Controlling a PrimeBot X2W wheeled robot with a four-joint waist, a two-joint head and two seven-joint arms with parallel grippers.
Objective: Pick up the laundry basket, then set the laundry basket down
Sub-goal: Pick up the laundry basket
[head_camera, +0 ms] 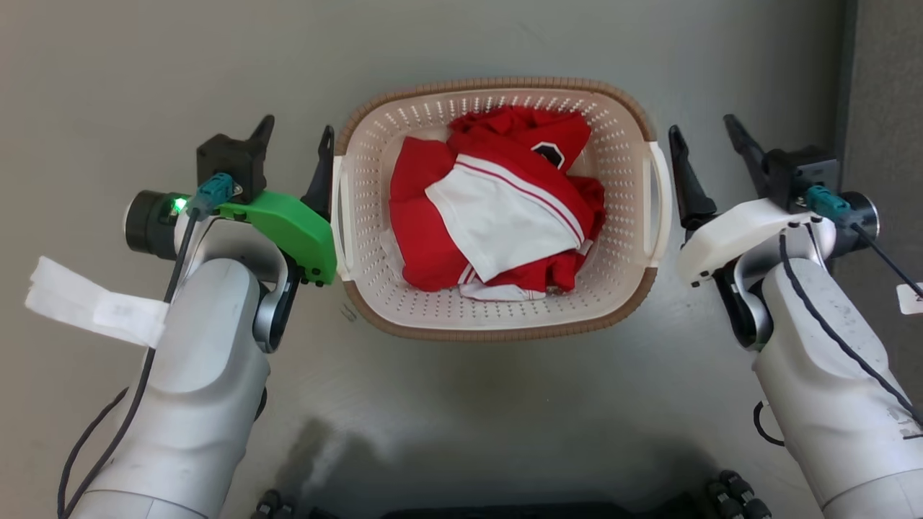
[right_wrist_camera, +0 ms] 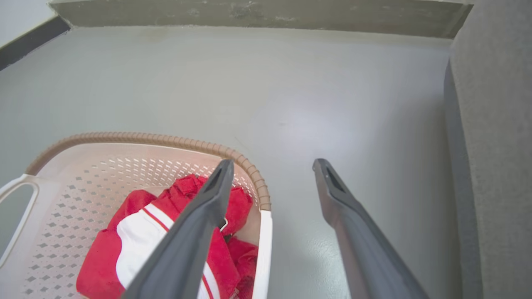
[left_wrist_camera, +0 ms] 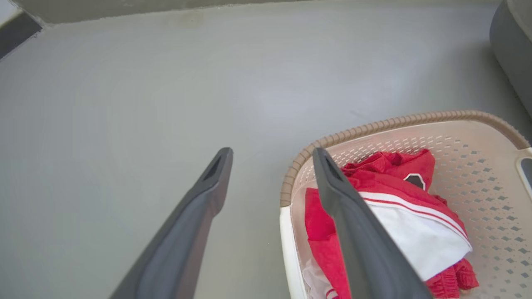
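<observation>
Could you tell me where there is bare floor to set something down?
Bare floor lies beyond the far rim of the laundry basket, up to the wall, and before its near rim. Both sides are crowded: the open left gripper and right gripper flank it, grey furniture stands right.

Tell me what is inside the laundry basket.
A crumpled pile of red and white clothing lies in the laundry basket. It covers most of the basket's floor, so anything beneath it cannot be seen.

Cream perforated plastic laundry basket [head_camera: 620, 288], brown woven-look rim, white side handles: upright on grey floor [head_camera: 461, 43], holding crumpled red-and-white garments [head_camera: 497, 216].
</observation>
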